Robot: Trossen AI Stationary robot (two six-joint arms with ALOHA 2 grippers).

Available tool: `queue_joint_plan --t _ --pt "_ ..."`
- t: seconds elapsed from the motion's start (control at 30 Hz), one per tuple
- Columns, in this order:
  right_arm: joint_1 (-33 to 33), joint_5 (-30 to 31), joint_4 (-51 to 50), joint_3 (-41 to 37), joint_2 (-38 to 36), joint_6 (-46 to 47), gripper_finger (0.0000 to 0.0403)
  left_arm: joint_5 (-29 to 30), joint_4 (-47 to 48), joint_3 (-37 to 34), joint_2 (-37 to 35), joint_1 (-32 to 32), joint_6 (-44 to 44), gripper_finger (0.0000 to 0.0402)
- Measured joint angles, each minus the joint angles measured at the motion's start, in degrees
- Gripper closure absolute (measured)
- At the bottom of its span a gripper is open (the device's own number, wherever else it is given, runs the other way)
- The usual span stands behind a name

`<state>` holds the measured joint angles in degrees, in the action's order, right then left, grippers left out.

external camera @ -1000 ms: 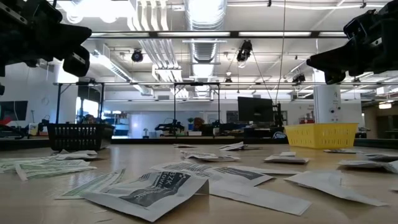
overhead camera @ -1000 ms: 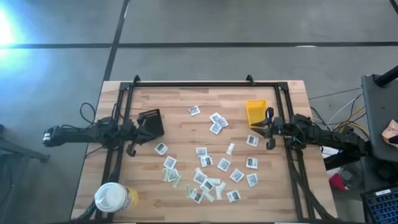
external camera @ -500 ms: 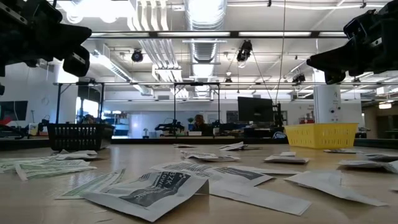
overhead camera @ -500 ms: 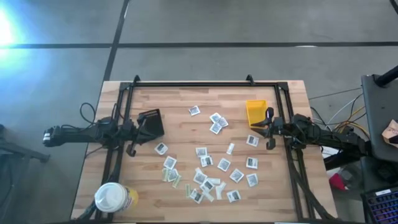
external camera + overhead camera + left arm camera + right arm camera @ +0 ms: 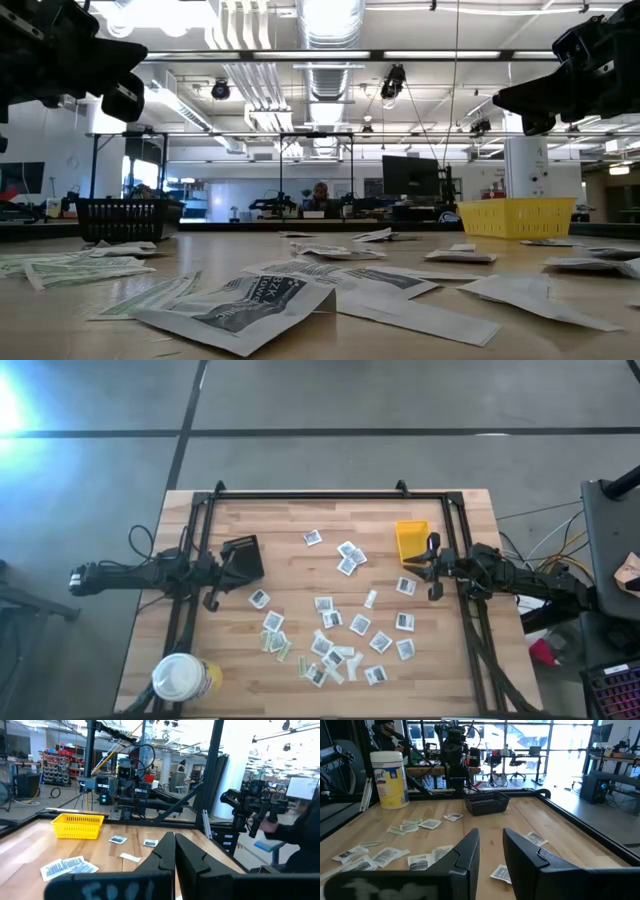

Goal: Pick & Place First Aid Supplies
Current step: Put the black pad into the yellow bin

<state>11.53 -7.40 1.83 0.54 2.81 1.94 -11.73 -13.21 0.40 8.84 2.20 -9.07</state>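
Both arms are waiting at opposite desk edges, nothing held. The left pincer (image 5: 213,600) is hanging over the left side w/ its fingers (image 5: 167,855) pressed together, just beside the black tray (image 5: 243,557). The right pincer (image 5: 434,568) is sitting over the right side, next to the small yellow bin (image 5: 411,540), its fingers (image 5: 469,851) standing a little apart w/ a clear gap btwn them and nothing in it.

The first aid supplies (image 5: 340,628) are lying loose on the wooden desk (image 5: 290,530), spread btwn the two arms: a few packets near the far middle, most scattered across the centre, and a denser bunch toward the near edge. Mostly white squares w/ dark centres, plus a few pale strips. None are lying in the bin or tray.

The round white-lidded yellow tub (image 5: 183,679) is standing upright at the near left corner, well apart from the packets.
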Motion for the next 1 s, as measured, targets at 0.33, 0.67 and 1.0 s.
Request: queue_joint_plan --t 0.33,0.67,1.0 --pt "0.00 0.00 0.09 0.02 0.02 0.01 0.0334 0.15 0.00 0.00 -0.02 0.00 1.30 0.0396" --pt "0.00 0.00 0.25 0.01 0.04 3.46 0.0323 0.81 -0.04 0.00 -0.02 0.02 2.93 0.0396" --pt "-0.02 0.00 5.36 0.00 0.03 7.74 0.0333 1.59 -0.49 0.00 -0.02 0.00 6.26 0.0396"
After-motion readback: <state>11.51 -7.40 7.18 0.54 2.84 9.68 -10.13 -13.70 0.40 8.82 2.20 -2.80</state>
